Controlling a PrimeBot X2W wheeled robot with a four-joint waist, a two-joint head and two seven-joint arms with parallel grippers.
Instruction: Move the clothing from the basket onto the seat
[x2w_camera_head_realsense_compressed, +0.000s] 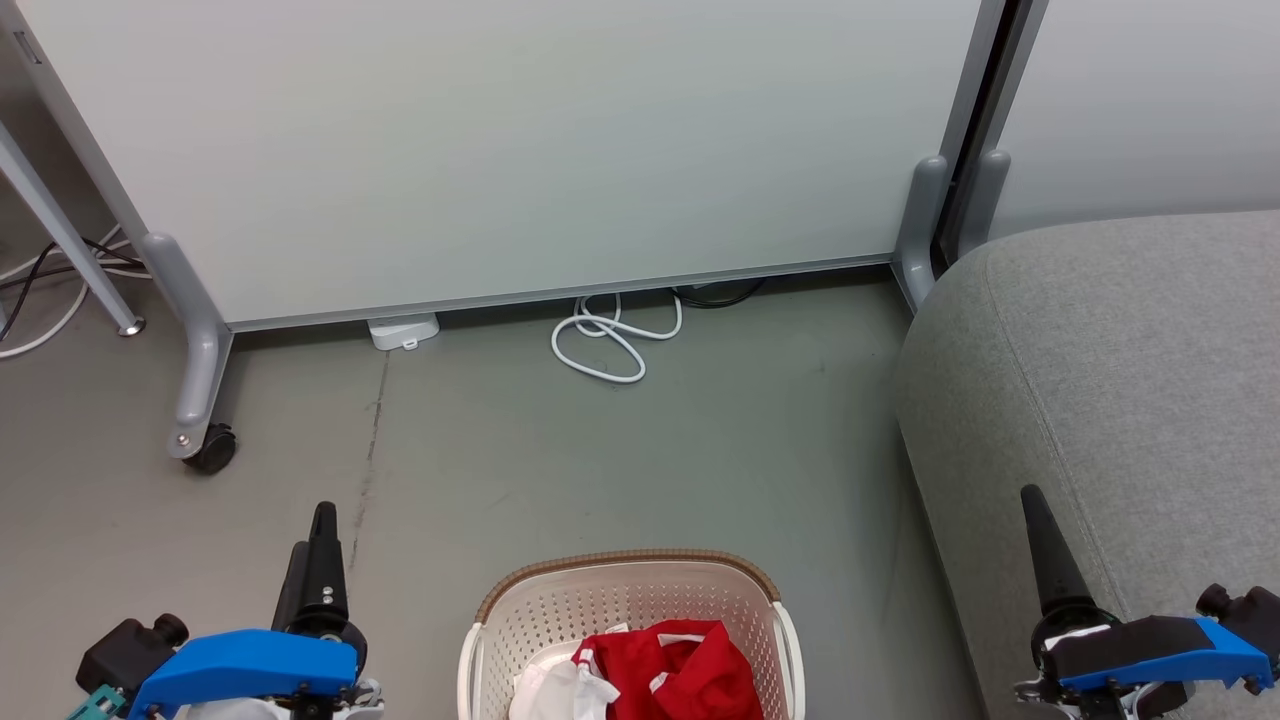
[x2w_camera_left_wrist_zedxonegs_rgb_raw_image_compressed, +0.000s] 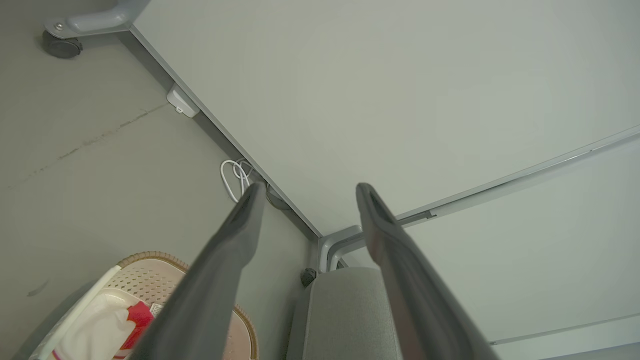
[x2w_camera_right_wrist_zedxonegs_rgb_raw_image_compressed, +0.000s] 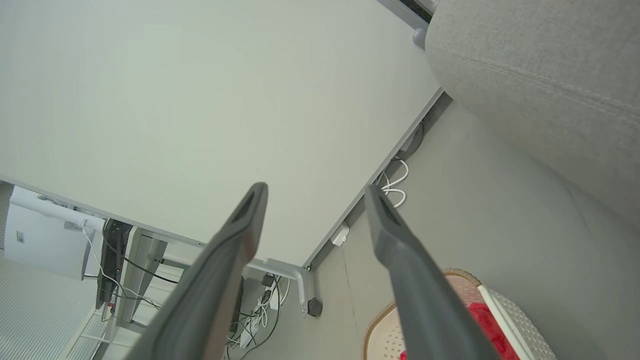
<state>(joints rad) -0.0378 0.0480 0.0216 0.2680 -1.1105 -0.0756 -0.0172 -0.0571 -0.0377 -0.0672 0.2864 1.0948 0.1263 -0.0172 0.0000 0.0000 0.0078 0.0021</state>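
Note:
The cream perforated basket (x2w_camera_head_realsense_compressed: 560, 610) with its brown rim stands on the floor at the bottom centre. In it lies the red clothing (x2w_camera_head_realsense_compressed: 695, 670), bunched up with white fabric at its left. The grey seat (x2w_camera_head_realsense_compressed: 1120, 400) fills the right side, its rounded edge just right of the basket. My left gripper (x2w_camera_head_realsense_compressed: 322, 515) hovers left of the basket, open and holding nothing. My right gripper (x2w_camera_head_realsense_compressed: 1030, 495) is over the seat's left side, also open and holding nothing. In the left wrist view, the left gripper (x2w_camera_left_wrist_zedxonegs_rgb_raw_image_compressed: 311, 187) spreads above the basket (x2w_camera_left_wrist_zedxonegs_rgb_raw_image_compressed: 150, 275) and clothing (x2w_camera_left_wrist_zedxonegs_rgb_raw_image_compressed: 141, 320). The right gripper (x2w_camera_right_wrist_zedxonegs_rgb_raw_image_compressed: 315, 189) shows the basket (x2w_camera_right_wrist_zedxonegs_rgb_raw_image_compressed: 462, 285), clothing (x2w_camera_right_wrist_zedxonegs_rgb_raw_image_compressed: 482, 320) and seat (x2w_camera_right_wrist_zedxonegs_rgb_raw_image_compressed: 540, 75).
A pale partition panel (x2w_camera_head_realsense_compressed: 500, 150) on grey feet stands behind, with a black caster (x2w_camera_head_realsense_compressed: 212, 450) at the left. A coiled white cable (x2w_camera_head_realsense_compressed: 610, 340) and a small white box (x2w_camera_head_realsense_compressed: 403, 330) lie at its base. Grey floor (x2w_camera_head_realsense_compressed: 650, 450) stretches between panel and basket.

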